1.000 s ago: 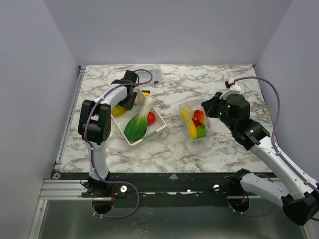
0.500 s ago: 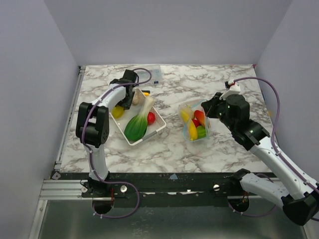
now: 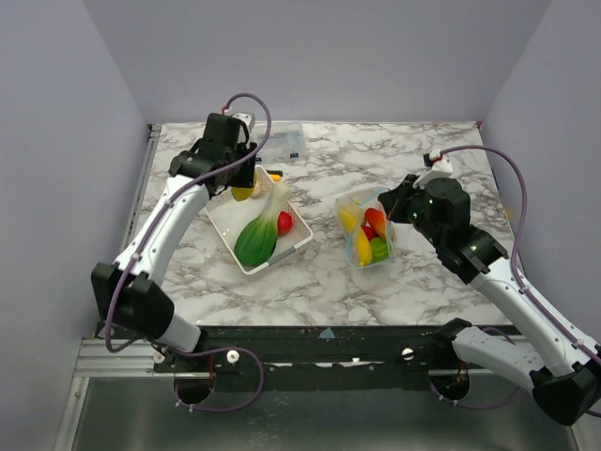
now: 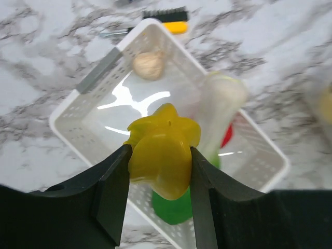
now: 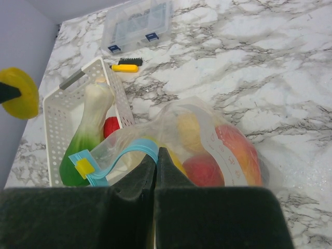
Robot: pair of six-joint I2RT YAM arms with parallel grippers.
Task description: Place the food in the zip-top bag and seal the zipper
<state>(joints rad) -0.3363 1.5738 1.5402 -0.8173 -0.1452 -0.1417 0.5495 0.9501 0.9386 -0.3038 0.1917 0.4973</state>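
Note:
My left gripper (image 3: 240, 188) (image 4: 160, 166) is shut on a yellow star-shaped toy fruit (image 4: 163, 148) (image 3: 242, 193) and holds it in the air above the white tray (image 4: 93, 114) (image 3: 225, 218); the fruit also shows in the right wrist view (image 5: 21, 93). The tray holds a green-and-white vegetable (image 3: 260, 230), a red piece (image 3: 285, 222) and a beige piece (image 4: 149, 65). My right gripper (image 5: 156, 158) (image 3: 388, 209) is shut on the blue zipper strip (image 5: 136, 148) of the clear zip-top bag (image 3: 368, 230) (image 5: 207, 140), which holds yellow, red and green pieces.
A rigid clear box with blue labels (image 5: 137, 23) (image 3: 285, 141) stands at the back. A small yellow-and-black brush (image 5: 126, 65) (image 4: 171, 21) lies between the box and the tray. The side walls stand close to the table's left and right edges.
My left gripper has risen out of the tray's back corner with the yellow star-shaped fruit in it, and the arm has stretched up. The right arm and bag have not moved.

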